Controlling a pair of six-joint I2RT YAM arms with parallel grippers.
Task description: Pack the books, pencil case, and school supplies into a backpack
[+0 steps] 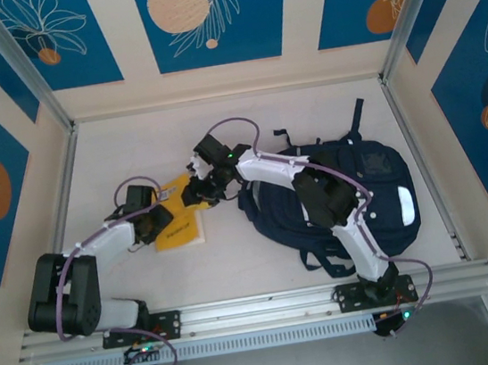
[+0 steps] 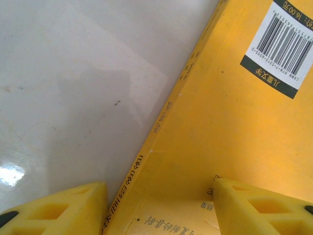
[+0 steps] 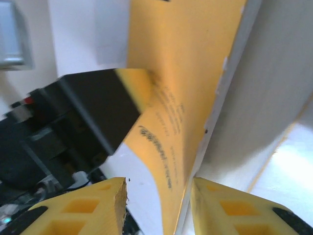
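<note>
Along the near edge, a ribbed aluminium rail (image 1: 260,304) carries both arm bases. Beyond it the white table (image 1: 122,144) lies bare out to the left wall and up to the far wall. The right half is taken up by the large dark navy fabric backpack (image 1: 380,191), which is crossed by the right arm. The thin yellow-orange book (image 1: 181,231) is seen left of the backpack and apart from it, its far end reaching in between the two grippers.

The left gripper (image 2: 157,193) is held with its yellow fingers well apart. The book's spine runs up between them, one finger over bare table and the other over the cover, below the white barcode label (image 2: 281,46). Whether either finger touches the book cannot be told.

The right gripper (image 3: 159,196) is likewise parted. The bent cover and white page edge pass between its fingers, close against one, with a gap left at the other.
</note>
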